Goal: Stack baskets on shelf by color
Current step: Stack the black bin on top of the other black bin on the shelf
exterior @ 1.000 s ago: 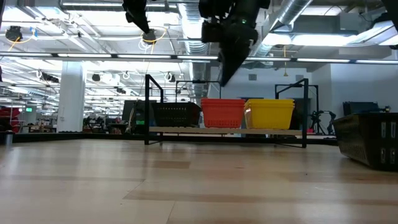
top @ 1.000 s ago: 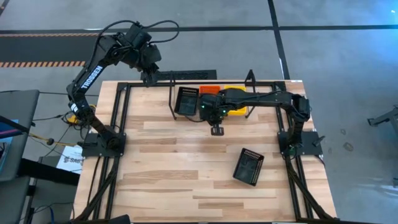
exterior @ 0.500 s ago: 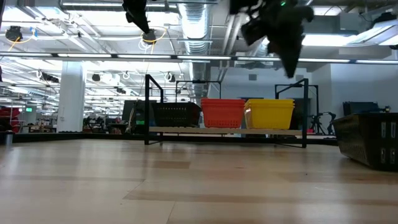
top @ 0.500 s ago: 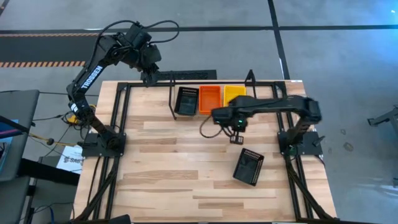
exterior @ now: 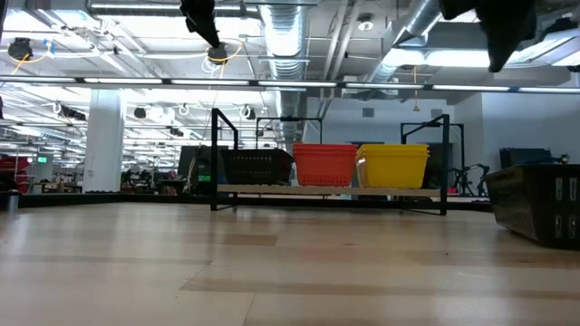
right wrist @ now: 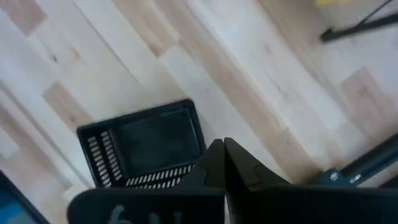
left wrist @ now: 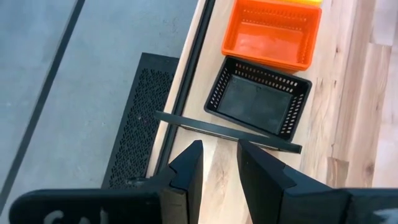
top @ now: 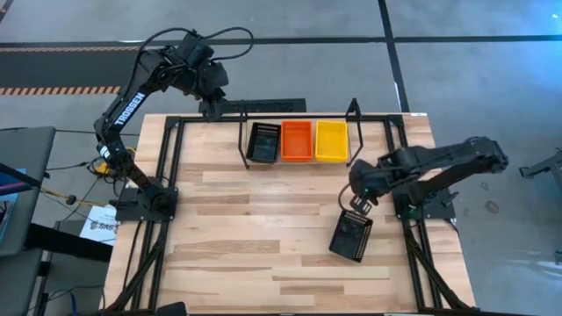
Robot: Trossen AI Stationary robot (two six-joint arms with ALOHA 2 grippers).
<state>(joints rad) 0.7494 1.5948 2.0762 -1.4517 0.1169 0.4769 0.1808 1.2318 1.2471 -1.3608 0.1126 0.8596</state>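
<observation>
While the right gripper (top: pixel 356 204) hangs with jaws shut and empty, the loose black basket (top: pixel 351 235) sits just below it, lower right of the tabletop (top: pixel 237 219), long axis tilted; left gripper (top: pixel 209 109) is far off.

We see a wooden table (top: pixel 263 246) of pale planks, edged by a black tube frame (top: pixel 171 175). Near its far edge stands the shelf (top: pixel 242 140), a thin black rod rack with an upright post at each end. On the shelf sit three baskets side by side, touching: a black basket (top: pixel 262 142), an orange basket (top: pixel 297 140) in the middle, and a yellow basket (top: pixel 331 140). Well apart from them, on the bare planks near the right edge, lies a second black basket (top: pixel 351 235), turned askew to the planks.
</observation>
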